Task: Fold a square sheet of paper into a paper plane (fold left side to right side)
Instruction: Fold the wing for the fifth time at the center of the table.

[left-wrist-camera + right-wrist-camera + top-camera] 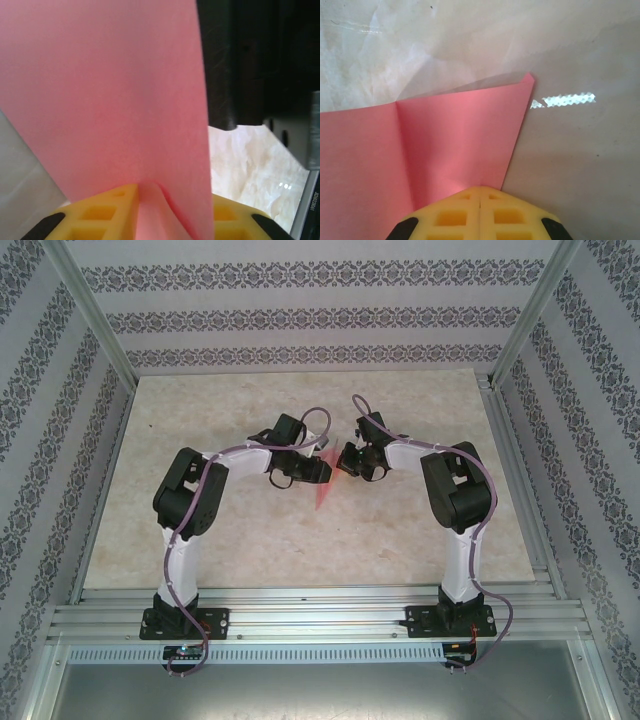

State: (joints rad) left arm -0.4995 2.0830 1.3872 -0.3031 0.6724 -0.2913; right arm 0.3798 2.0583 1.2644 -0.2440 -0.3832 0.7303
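The square sheet of paper [323, 495] is salmon pink and folded into a narrow pointed shape between the two grippers at mid-table. In the left wrist view the paper [100, 90] stands up close to the camera. A loose fold of it runs through the gap of my left gripper [175, 192], whose yellow fingers [107, 212] stand apart. The right wrist view shows the paper [450, 140] with one straight crease and a lifted corner. It puckers into the tips of my right gripper [480, 189], which is shut on it. From above, the left gripper [305, 472] and right gripper [345, 462] nearly meet.
The beige marbled tabletop [400, 540] spreads around the arms, inside an aluminium frame [300, 605] with patterned walls. The right arm's dark body [250, 60] sits close behind the paper in the left wrist view.
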